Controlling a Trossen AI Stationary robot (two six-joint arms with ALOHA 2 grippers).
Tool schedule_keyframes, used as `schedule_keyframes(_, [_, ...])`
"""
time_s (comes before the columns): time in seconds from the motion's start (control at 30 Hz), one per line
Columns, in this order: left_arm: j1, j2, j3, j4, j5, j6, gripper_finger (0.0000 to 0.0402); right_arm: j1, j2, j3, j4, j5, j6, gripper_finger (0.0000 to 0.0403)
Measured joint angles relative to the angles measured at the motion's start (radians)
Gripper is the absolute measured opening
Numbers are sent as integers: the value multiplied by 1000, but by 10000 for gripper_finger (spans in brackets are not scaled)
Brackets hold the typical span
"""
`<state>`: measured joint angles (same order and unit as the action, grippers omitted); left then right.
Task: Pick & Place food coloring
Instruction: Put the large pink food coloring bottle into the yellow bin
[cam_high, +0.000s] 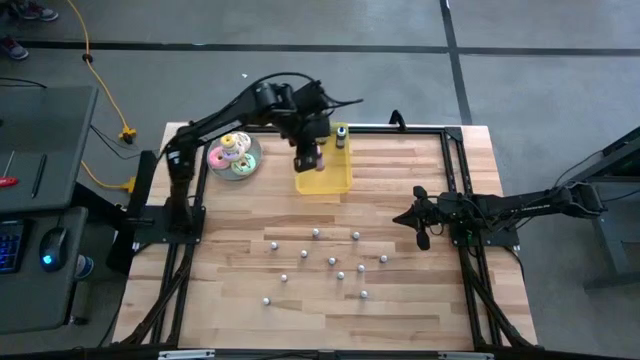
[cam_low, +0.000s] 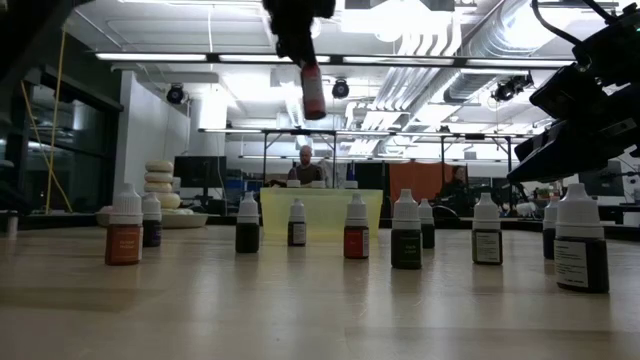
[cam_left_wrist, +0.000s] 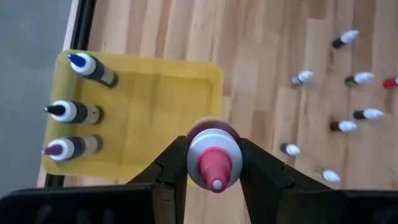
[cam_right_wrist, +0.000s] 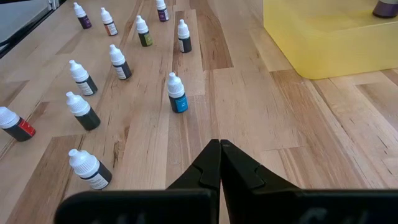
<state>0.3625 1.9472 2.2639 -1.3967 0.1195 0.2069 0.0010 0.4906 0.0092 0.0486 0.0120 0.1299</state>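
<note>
Left gripper (cam_left_wrist: 213, 163) grips a red bottle (cam_left_wrist: 213, 158) above the tray (cam_left_wrist: 168, 93). Lower it upright beside the three bottles (cam_left_wrist: 74, 112), then release

Yellow tray (cam_high: 330, 180): three bottles (cam_left_wrist: 74, 112) line far edge, rest of floor bare. Donut plate (cam_high: 235, 157) just beside tray. Scattered small bottles (cam_high: 330, 262) crowd table middle, narrow gaps between. Near table edge open.

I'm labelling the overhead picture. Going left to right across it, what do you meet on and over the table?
Plate of donuts → left gripper holding a bottle over the yellow tray → loose dropper bottles → right gripper, shut, waiting at the table's right side.
</note>
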Motion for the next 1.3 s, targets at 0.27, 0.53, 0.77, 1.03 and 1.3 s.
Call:
schedule_keyframes(0.27, [38, 122, 28, 4, 28, 46, 99, 0, 0, 0, 0, 0, 0, 0])
schedule_keyframes(0.53, [56, 243, 24, 60, -14, 154, 99, 0, 0, 0, 0, 0, 0, 0])
schedule_keyframes(0.77, [82, 318, 24, 177, -76, 204, 99, 0, 0, 0, -1, 0, 0, 0])
schedule_keyframes(1.03, [124, 364, 24, 298, -83, 162, 99, 0, 0, 0, -1, 0, 0, 0])
schedule_keyframes(1.3, [172, 394, 23, 305, -97, 38, 99, 0, 0, 0, 0, 0, 0, 0])
